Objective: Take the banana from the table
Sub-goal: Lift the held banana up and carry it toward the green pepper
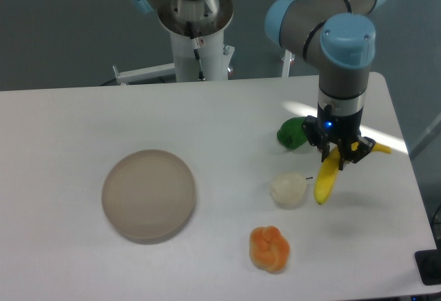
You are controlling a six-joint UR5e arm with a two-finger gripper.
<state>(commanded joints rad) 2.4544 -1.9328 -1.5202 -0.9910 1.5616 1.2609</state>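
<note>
A smooth, curved, bright yellow plastic-looking banana [326,175] is seen pinched between the two dark fingers of the black two-finger gripper [338,156], whose jaws are pressed against its upper part. The banana is held tilted, with its lower, rounded end hanging down toward the large flat white rectangular tabletop [83,129] and its thin stem end projecting to the right of the gripper. A faint shadow is cast on the tabletop to the lower right of the fruit, and the banana appears to be lifted clear of the surface, though contact at its lowest tip cannot be ruled out. Its skin is uniformly yellow and glossy, without visible spots.

Just beside the banana's lower end, to the left, a whitish round fruit [288,189] is set on the tabletop. Behind the gripper, a dark green rounded item [293,133] is partly hidden by the fingers. Nearer the front edge, a lumpy orange fruit [269,248] is placed. Well apart to the left, a round beige-grey plate [149,194] is laid flat. The grey and light-blue jointed robot arm [344,46] is positioned vertically above the gripper.
</note>
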